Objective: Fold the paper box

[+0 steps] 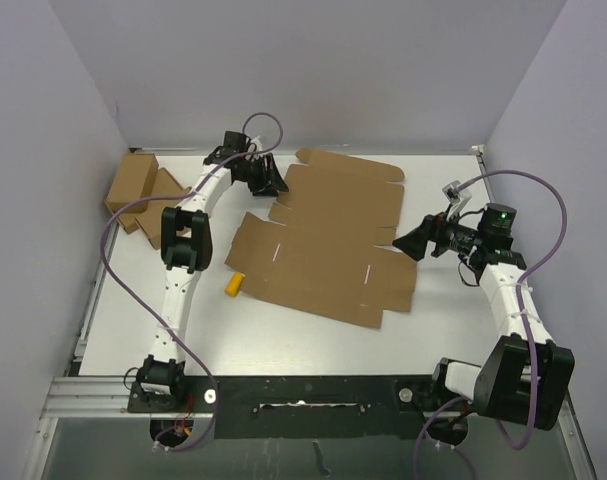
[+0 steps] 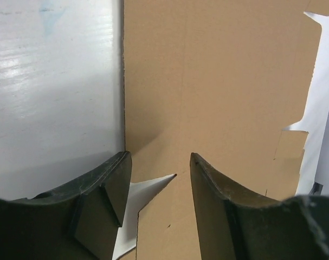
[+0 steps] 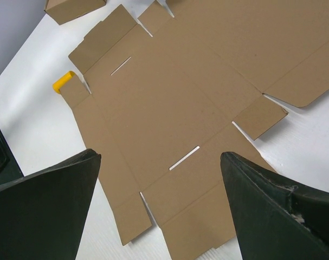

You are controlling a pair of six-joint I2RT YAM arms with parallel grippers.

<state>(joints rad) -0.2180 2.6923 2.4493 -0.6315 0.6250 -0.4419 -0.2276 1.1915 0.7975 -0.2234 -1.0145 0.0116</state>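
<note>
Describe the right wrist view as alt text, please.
A flat, unfolded brown die-cut cardboard sheet covers most of the white table, with the right end effector open wide over one edge, holding nothing. A small yellow cylinder sits at the sheet's left edge.

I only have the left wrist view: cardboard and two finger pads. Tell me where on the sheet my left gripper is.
Observer: The left gripper is at the left edge of the far half of the paper box, which lies flat and unfolded.
Operator: Report the right gripper.
Observer: The right gripper is open and raised by the sheet's right edge, holding nothing.
Operator: List what else is around.
Observer: A small yellow cylinder lies beside the sheet's near left flap. Two smaller cardboard boxes sit further left, apart from the sheet.
</note>
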